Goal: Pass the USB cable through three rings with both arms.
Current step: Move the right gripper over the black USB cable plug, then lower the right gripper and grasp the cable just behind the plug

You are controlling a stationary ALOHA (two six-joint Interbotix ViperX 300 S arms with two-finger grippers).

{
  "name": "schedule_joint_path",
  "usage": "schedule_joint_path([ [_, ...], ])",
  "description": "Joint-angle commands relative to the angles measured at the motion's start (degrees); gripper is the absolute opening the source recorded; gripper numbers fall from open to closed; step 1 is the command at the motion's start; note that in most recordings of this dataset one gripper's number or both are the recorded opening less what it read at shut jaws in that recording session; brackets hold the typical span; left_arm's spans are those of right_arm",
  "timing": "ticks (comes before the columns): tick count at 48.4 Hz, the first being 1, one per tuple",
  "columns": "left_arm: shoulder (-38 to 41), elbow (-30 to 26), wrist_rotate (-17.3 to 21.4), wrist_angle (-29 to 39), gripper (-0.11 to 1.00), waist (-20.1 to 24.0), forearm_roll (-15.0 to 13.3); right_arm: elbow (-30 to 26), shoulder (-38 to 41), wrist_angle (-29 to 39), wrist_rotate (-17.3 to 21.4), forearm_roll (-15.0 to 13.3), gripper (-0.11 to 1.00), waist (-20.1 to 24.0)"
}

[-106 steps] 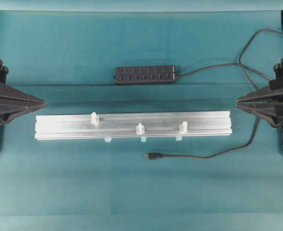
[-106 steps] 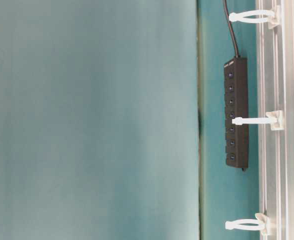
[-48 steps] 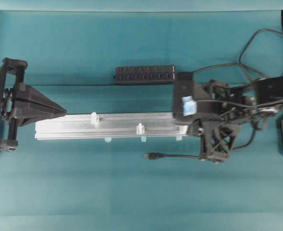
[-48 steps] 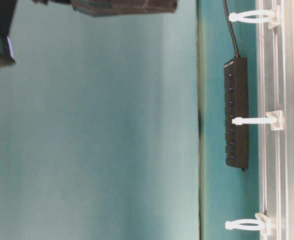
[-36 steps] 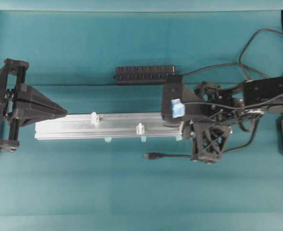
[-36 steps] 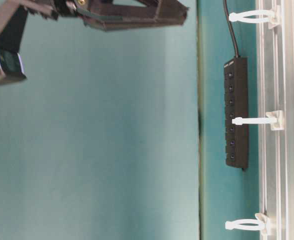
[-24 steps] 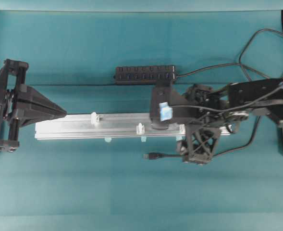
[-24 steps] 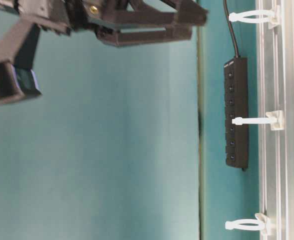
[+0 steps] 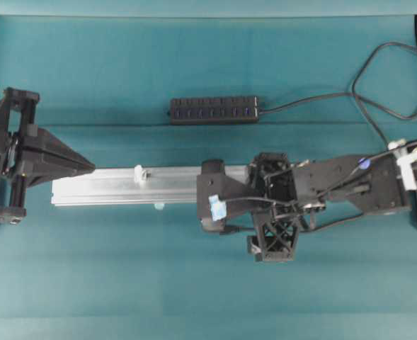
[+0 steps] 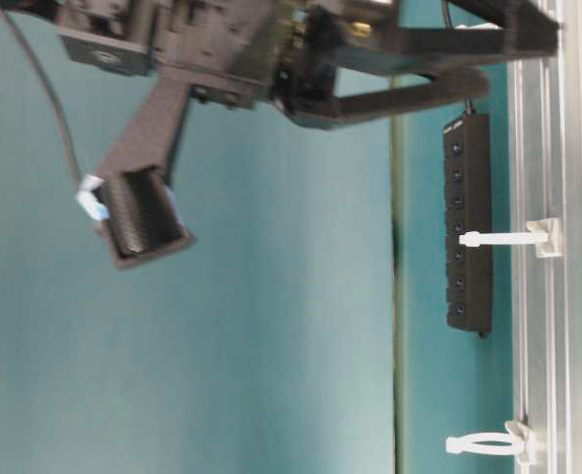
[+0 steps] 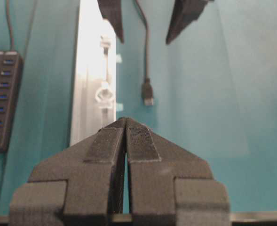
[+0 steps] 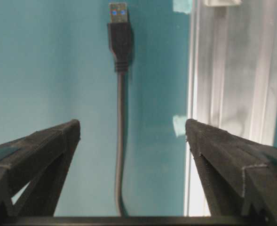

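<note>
- Left gripper (image 9: 89,166): parked at the left end of the silver rail (image 9: 109,191), tip pointing along it. Jaws pressed together on nothing, as the left wrist view shows.
- Three rings: white upright loops on the rail. In the overhead view only the leftmost ring (image 9: 140,174) is uncovered; the other two lie under the right arm. The table-level view shows two rings (image 10: 503,238) standing clear of the rail face.
- USB hub (image 9: 214,110): on the cloth beyond the rail, well apart from both grippers.
- Right gripper (image 12: 131,136): reaching in over the near side of the rail, jaws spread wide and empty.
- USB cable (image 12: 120,155): lies flat on the cloth just beside the rail's near edge, running up between the open fingers (image 12: 49,141); touched by neither. Plug (image 12: 120,44) ahead of the fingertips, silver tip pointing away.
- Handling, judged: cord thin, light and limp; it will sag and swing if taken far back. The plug body is rigid, the better hold for aiming at a small loop. Grip at or just behind the plug.
</note>
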Motion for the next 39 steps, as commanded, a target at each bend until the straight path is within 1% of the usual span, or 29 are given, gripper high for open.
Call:
schedule_joint_path([
  [1, -0.18, -1.41, 0.09, -0.26, 0.02, 0.0, 0.18, -0.35, 0.26, -1.67, 0.44, -0.79, 0.81, 0.18],
  [9, -0.18, -1.23, 0.09, -0.26, 0.02, 0.0, 0.18, 0.53, 1.05, -2.72, 0.44, -1.76, 0.8, 0.18],
  [14, -0.18, -1.05, 0.09, 0.18, 0.02, 0.0, 0.26, 0.53, 1.14, -2.72, 0.35, -1.76, 0.8, 0.26],
  [18, -0.18, -1.05, 0.09, 0.79, 0.02, 0.0, 0.26, 0.35, 1.14, -2.64, 0.44, -1.76, 0.76, 0.62],
  [20, -0.18, -1.05, 0.09, 1.14, 0.02, 0.0, 0.26, 0.18, 1.23, -2.46, 0.53, -1.67, 0.7, 0.79],
  [25, -0.18, -1.05, 0.09, 1.49, 0.02, 0.0, 0.26, -0.7, 1.76, -1.76, 0.44, -1.49, 0.39, 1.14],
  [30, -0.26, -0.97, 0.09, 1.58, 0.02, 0.0, 0.26, -1.23, 2.02, -1.14, 0.35, -1.49, 0.13, 1.05],
  [34, -0.26, -0.97, 0.0, 1.58, 0.02, 0.0, 0.26, -0.97, 1.93, -1.49, 0.44, -1.49, 0.0, 1.05],
  [39, -0.44, -0.44, -0.7, 1.58, 0.02, -0.18, 0.18, -0.7, 2.02, -3.08, 1.14, -1.41, -0.09, 0.88],
])
